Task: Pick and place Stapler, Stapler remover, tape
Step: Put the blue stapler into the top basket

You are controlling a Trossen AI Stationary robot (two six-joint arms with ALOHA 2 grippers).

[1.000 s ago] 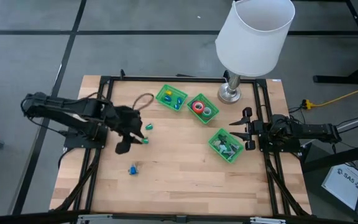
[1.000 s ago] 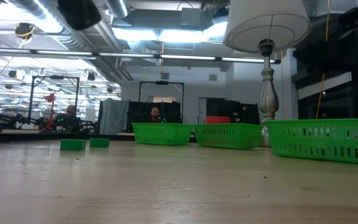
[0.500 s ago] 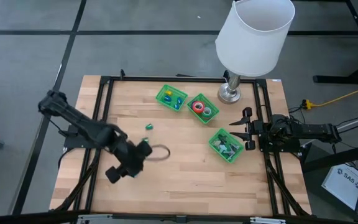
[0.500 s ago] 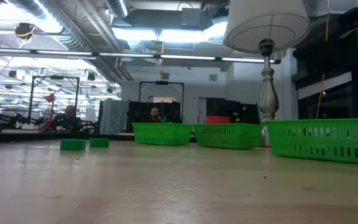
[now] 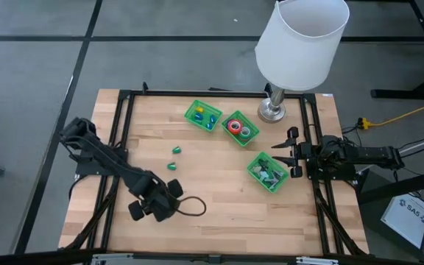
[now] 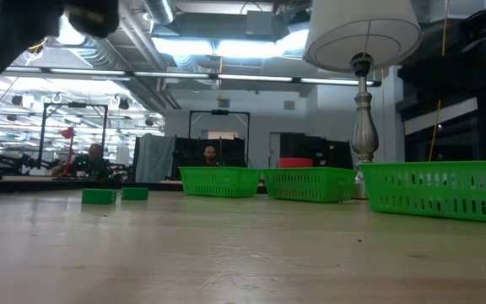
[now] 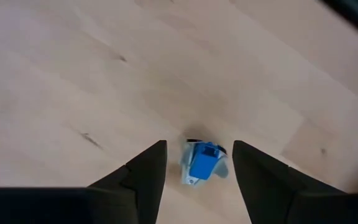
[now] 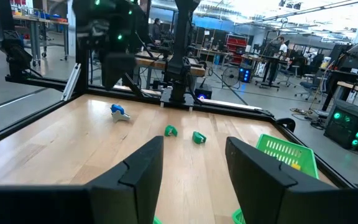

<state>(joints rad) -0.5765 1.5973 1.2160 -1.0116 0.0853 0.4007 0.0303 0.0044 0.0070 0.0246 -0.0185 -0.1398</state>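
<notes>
A white sheet [image 5: 412,213] on the floor beyond the surface's right edge, seen from above, carries dark print that seems to read "SA5", though it is too small to be sure. Nothing else is legible.

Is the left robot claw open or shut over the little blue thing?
Open. In the left wrist view the left claw has its two dark fingers spread apart, with the small blue and grey object lying on the wooden table between them, untouched.

Table lamp [image 5: 301,44], white shade, silver base: stood at wooden table's [image 5: 219,213] far edge. Three green baskets [image 5: 202,115] [image 5: 241,128] [image 5: 267,171] near lamp base.
</notes>
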